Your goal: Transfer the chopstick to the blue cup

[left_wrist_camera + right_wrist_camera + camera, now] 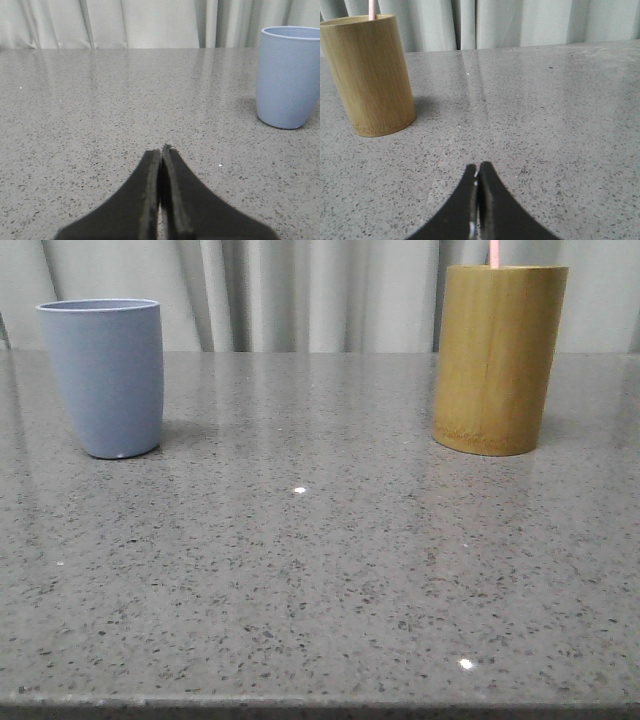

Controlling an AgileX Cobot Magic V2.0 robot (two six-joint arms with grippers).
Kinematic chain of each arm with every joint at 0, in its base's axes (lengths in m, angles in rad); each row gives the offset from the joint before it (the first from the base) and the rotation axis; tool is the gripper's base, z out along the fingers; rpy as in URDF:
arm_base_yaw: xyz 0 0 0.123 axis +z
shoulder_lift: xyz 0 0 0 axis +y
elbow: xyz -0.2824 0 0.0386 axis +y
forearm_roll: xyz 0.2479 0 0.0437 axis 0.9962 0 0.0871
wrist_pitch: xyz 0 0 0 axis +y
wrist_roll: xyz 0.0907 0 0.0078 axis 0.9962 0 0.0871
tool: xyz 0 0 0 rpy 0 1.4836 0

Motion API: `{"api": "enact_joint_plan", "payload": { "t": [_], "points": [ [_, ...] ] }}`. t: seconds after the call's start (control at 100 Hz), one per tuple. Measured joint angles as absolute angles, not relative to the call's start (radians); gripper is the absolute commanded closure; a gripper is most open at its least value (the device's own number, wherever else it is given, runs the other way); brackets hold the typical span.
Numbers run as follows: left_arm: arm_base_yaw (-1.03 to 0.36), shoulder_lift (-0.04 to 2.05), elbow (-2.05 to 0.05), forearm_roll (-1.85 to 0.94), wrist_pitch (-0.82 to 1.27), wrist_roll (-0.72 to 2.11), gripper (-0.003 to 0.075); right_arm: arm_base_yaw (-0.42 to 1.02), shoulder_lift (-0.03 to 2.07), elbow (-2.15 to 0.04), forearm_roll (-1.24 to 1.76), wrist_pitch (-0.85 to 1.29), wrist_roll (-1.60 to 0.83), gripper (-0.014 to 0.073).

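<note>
Grey speckled stone table (320, 580), two cups, chopstick parked in the wrong one.

Pale curtain (300, 290) hanging behind the far edge. Tan bamboo cylinder (498, 358) standing upright on the right side, taller of the two vessels. Blue cup (103, 375) upright on the left, well apart from the bamboo one, looks empty as far as the rim shows. Left gripper (162, 152) low over bare tabletop near the blue cup, jaws pressed together on nothing. Right gripper (478, 170) same deal near the bamboo cylinder, clamped closed and holding nothing. Pink chopstick (494, 252) poking straight up out of the bamboo cylinder, just a short bit visible above the rim.
</note>
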State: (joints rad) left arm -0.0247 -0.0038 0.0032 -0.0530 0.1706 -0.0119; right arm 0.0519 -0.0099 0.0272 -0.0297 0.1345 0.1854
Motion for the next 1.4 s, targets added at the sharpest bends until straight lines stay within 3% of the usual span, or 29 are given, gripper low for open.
{"api": "enact_joint_plan", "payload": {
  "t": [1.0,1.26,1.4],
  "points": [
    [-0.025,-0.004,-0.009,-0.084,0.095,-0.012,0.0739,0.054,-0.01,0.025,-0.029,0.116,0.206,0.0653],
    [-0.025,0.027,-0.211,-0.112,0.267,-0.012,0.0739,0.071,0.089,-0.17,-0.026,0.293,0.213,0.0647],
    [-0.025,0.128,-0.325,-0.118,0.358,-0.012,0.0717,0.071,0.212,-0.307,-0.026,0.379,0.215,0.0569]
  ]
}}
